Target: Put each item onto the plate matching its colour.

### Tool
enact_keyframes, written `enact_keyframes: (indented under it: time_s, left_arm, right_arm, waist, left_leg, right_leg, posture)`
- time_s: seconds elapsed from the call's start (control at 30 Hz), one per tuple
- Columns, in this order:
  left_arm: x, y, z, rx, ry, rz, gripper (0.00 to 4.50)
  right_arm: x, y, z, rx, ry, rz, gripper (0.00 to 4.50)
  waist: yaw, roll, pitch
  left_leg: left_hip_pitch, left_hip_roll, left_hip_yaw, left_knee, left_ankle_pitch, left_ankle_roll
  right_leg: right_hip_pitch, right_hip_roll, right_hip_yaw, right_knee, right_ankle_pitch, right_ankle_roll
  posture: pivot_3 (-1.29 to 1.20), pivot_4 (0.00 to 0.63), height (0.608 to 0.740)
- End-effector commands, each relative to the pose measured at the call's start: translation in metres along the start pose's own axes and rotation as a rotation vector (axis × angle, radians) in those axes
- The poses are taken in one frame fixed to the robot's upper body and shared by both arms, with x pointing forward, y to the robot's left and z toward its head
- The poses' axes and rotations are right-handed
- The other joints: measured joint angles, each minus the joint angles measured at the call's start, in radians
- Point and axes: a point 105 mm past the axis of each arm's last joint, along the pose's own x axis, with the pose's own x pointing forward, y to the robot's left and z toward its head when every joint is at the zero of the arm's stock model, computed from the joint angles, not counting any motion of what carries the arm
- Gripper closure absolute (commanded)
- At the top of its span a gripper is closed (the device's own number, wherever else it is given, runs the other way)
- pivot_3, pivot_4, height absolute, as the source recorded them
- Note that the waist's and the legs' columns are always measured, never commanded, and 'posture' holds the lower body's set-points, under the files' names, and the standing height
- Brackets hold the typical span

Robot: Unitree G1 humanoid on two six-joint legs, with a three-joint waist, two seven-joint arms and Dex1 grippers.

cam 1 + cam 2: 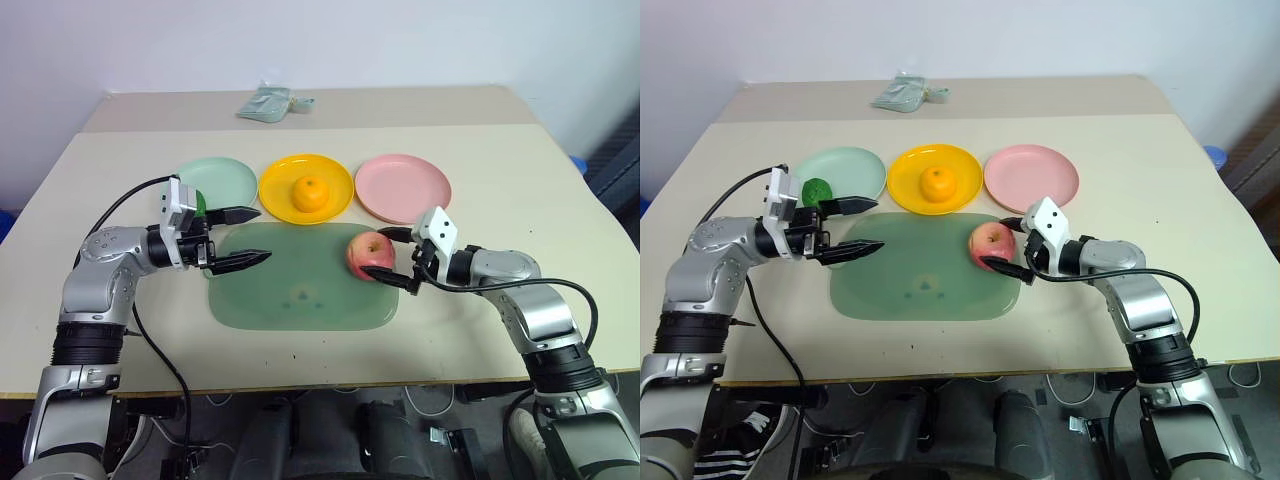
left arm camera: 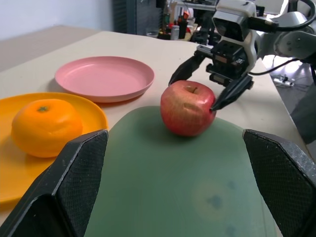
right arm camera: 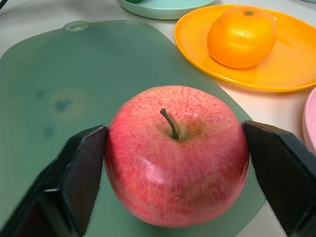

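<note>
A red-pink apple [image 3: 175,153] rests at the right end of the green cutting mat [image 1: 300,290]. My right gripper [image 1: 376,255] is closing on it, one finger at each side. The orange [image 1: 311,192] lies on the yellow plate [image 1: 275,200]. A dark-green fruit [image 1: 818,190] sits on the mint green plate [image 1: 225,178], partly hidden behind my left wrist. The pink plate [image 1: 403,187] holds nothing. My left gripper [image 1: 265,236] is open over the mat's left end, pointing toward the apple, with nothing between its fingers.
A small pale green packet [image 1: 270,103] lies at the back of the table. The three plates stand in a row just behind the mat. Table edges run close at the front and at both sides.
</note>
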Motion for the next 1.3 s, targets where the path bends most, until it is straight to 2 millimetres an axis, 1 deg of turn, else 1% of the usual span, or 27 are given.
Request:
enact_keyframes:
  time_s: [0.03, 0.17, 0.3, 0.4, 0.43, 0.47, 0.53, 0.57, 0.63, 0.7, 0.8, 0.87, 0.97, 1.07, 1.13, 1.17, 1.3]
  left_arm:
    - [-0.002, -0.001, 0.011, 0.030, -0.028, 0.004, 0.00]
    - [-0.001, 0.000, 0.011, 0.029, -0.030, 0.006, 0.00]
    - [-0.001, 0.002, 0.012, 0.025, -0.048, 0.013, 0.00]
    - [0.001, 0.005, 0.017, 0.035, -0.070, 0.030, 0.00]
    - [0.002, 0.008, 0.019, 0.039, -0.082, 0.052, 0.00]
    - [0.003, 0.011, 0.020, 0.041, -0.090, 0.067, 0.00]
    - [0.006, 0.020, 0.022, 0.083, -0.103, 0.127, 0.00]
    - [0.008, 0.023, 0.023, 0.099, -0.113, 0.154, 0.00]
    - [0.015, 0.025, 0.024, 0.129, -0.134, 0.187, 0.00]
    - [0.022, 0.021, 0.024, 0.119, -0.153, 0.176, 0.00]
    - [0.026, 0.017, 0.023, 0.107, -0.166, 0.168, 0.00]
    - [0.026, 0.016, 0.022, 0.102, -0.167, 0.166, 0.00]
    - [0.024, 0.016, 0.020, 0.096, -0.165, 0.168, 0.00]
    - [0.021, 0.018, 0.019, 0.094, -0.162, 0.176, 0.00]
    - [0.020, 0.019, 0.019, 0.093, -0.162, 0.179, 0.00]
    - [0.020, 0.019, 0.019, 0.094, -0.162, 0.180, 0.00]
    - [0.021, 0.019, 0.020, 0.092, -0.167, 0.179, 0.00]
  right_arm:
    - [0.002, -0.001, -0.001, -0.024, 0.017, -0.004, 1.27]
    - [0.000, -0.006, 0.009, -0.005, -0.024, -0.022, 1.27]
    - [-0.004, -0.020, 0.030, 0.049, -0.122, -0.072, 1.27]
    - [-0.009, -0.054, 0.045, 0.102, -0.197, -0.228, 1.27]
    - [-0.013, -0.067, 0.052, 0.107, -0.224, -0.289, 1.27]
    - [-0.015, -0.075, 0.055, 0.109, -0.241, -0.323, 1.27]
    - [-0.021, -0.100, 0.059, 0.094, -0.250, -0.457, 1.27]
    - [-0.023, -0.111, 0.058, 0.094, -0.244, -0.519, 1.27]
    - [-0.029, -0.132, 0.049, 0.053, -0.181, -0.660, 1.27]
    - [-0.028, -0.143, 0.037, 0.056, -0.128, -0.720, 1.27]
    - [-0.022, -0.149, 0.014, 0.005, -0.001, -0.770, 1.27]
    - [-0.017, -0.149, 0.003, 0.000, 0.037, -0.771, 1.27]
    - [-0.010, -0.147, -0.004, 0.043, 0.026, -0.739, 1.27]
    - [-0.005, -0.146, -0.002, 0.066, 0.000, -0.710, 1.27]
    - [-0.004, -0.146, 0.000, 0.084, -0.022, -0.701, 0.26]
    - [-0.003, -0.145, 0.001, 0.106, -0.034, -0.687, 0.06]
    - [-0.003, -0.145, 0.009, 0.106, -0.071, -0.673, 0.06]
  waist:
    - [0.000, 0.000, 0.000]
    - [0.000, 0.000, 0.000]
    - [0.000, 0.000, 0.000]
    - [-0.001, 0.001, 0.001]
    - [-0.001, 0.001, 0.001]
    - [0.000, 0.001, 0.001]
    - [0.002, 0.001, 0.001]
    - [0.002, 0.001, 0.001]
    - [0.002, 0.001, 0.001]
    - [0.000, 0.001, 0.001]
    - [-0.003, 0.001, 0.001]
    - [-0.008, 0.001, 0.001]
    - [-0.016, 0.001, 0.001]
    - [-0.020, 0.001, 0.001]
    - [-0.026, 0.001, 0.001]
    - [-0.027, 0.001, 0.001]
    - [-0.030, 0.001, 0.001]
  left_leg:
    - [0.000, 0.000, 0.000, 0.000, 0.000, 0.000]
    - [0.000, 0.000, 0.000, 0.000, 0.000, 0.000]
    - [0.000, 0.000, 0.000, 0.000, 0.000, 0.000]
    - [0.000, 0.000, 0.000, 0.000, 0.000, 0.000]
    - [0.000, 0.000, 0.000, 0.000, 0.000, 0.000]
    - [0.000, 0.000, 0.000, 0.000, 0.000, 0.000]
    - [0.000, 0.000, 0.000, 0.000, 0.000, 0.000]
    - [0.000, 0.000, 0.000, -0.001, 0.000, 0.000]
    - [0.000, -0.001, 0.000, -0.001, 0.000, 0.000]
    - [0.000, -0.002, 0.000, -0.002, 0.000, 0.000]
    - [0.000, -0.003, 0.001, -0.006, 0.001, -0.001]
    - [0.000, -0.003, 0.001, -0.009, 0.002, -0.003]
    - [0.001, -0.003, 0.003, -0.010, 0.003, -0.004]
    - [0.002, -0.002, 0.002, -0.010, 0.004, -0.005]
    - [0.002, -0.002, 0.002, -0.009, 0.005, -0.004]
    - [0.002, -0.002, 0.002, -0.009, 0.005, -0.004]
    - [0.002, -0.002, 0.001, -0.009, 0.006, -0.004]
  right_leg:
    - [0.000, 0.000, 0.000, 0.000, 0.000, 0.000]
    - [0.000, 0.000, 0.000, 0.000, 0.000, 0.000]
    - [0.000, 0.000, 0.000, 0.000, 0.000, 0.000]
    - [-0.001, 0.000, 0.000, 0.000, 0.000, 0.000]
    - [-0.001, 0.000, 0.001, 0.000, 0.000, 0.000]
    - [-0.001, 0.000, 0.001, 0.000, 0.000, 0.000]
    - [-0.001, 0.000, 0.001, 0.000, 0.000, 0.000]
    - [-0.001, 0.000, 0.000, 0.000, 0.000, 0.000]
    - [-0.001, 0.000, 0.001, 0.000, 0.001, 0.001]
    - [-0.001, 0.000, 0.001, 0.000, 0.002, 0.003]
    - [-0.003, 0.000, 0.001, 0.000, 0.002, 0.003]
    - [-0.004, 0.001, 0.002, 0.000, 0.002, 0.003]
    - [-0.005, 0.003, 0.004, 0.001, 0.002, 0.003]
    - [-0.003, 0.004, 0.004, 0.001, 0.003, 0.002]
    - [-0.003, 0.004, 0.004, 0.001, 0.003, 0.002]
    - [-0.003, 0.004, 0.004, 0.001, 0.003, 0.002]
    - [-0.003, 0.004, 0.004, 0.001, 0.003, 0.002]
  posture:
    - [0.00, 0.150, 0.740]
    - [0.00, 0.150, 0.740]
    - [0.00, 0.150, 0.740]
    - [0.00, 0.150, 0.740]
    - [0.00, 0.150, 0.740]
    - [0.00, 0.150, 0.740]
    - [0.00, 0.150, 0.740]
    - [0.00, 0.150, 0.740]
    - [0.00, 0.150, 0.740]
    - [0.00, 0.150, 0.740]
    - [0.00, 0.150, 0.740]
    - [0.00, 0.150, 0.740]
    - [0.00, 0.150, 0.740]
    - [0.00, 0.150, 0.740]
    - [0.00, 0.150, 0.740]
    - [0.00, 0.150, 0.740]
    - [0.00, 0.150, 0.740]
